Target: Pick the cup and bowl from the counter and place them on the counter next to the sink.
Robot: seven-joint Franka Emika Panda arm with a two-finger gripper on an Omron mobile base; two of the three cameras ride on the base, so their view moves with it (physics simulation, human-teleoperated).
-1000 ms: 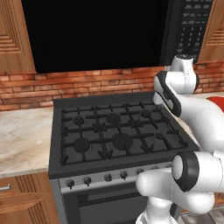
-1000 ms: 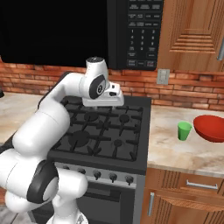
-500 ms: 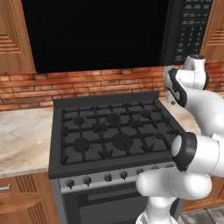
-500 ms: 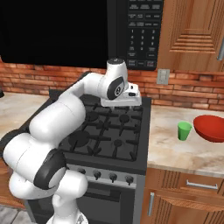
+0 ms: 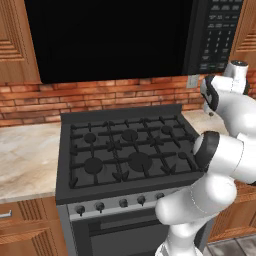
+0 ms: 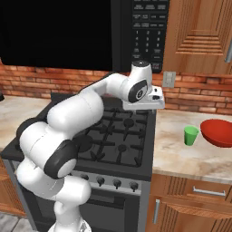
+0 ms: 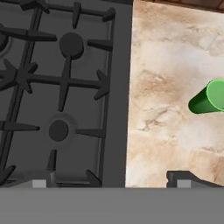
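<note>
The small green cup (image 6: 190,135) stands upright on the beige counter (image 6: 181,154) to the right of the stove, and the wide red bowl (image 6: 217,132) sits just right of it. My gripper (image 7: 111,180) is open and empty, its fingertips (image 7: 183,178) far apart. It hovers over the seam between the stove's right edge and the counter, pointing down. In the hand view the cup (image 7: 209,98) lies toward the right edge, well clear of the fingers. In the right base view my hand (image 6: 149,97) hangs above the stove's back right corner, left of the cup. The sink is out of view.
The black gas stove (image 5: 127,150) with raised grates lies below and left of the hand. A black microwave (image 6: 147,27) hangs above it, against a brick wall. More beige counter (image 5: 25,155) stretches left of the stove. Wooden cabinets (image 6: 199,31) are at upper right.
The arm has swung to the right across the back of the stove, toward the counter with the cup and bowl. The gripper has stayed open. Cup and bowl have not moved.
</note>
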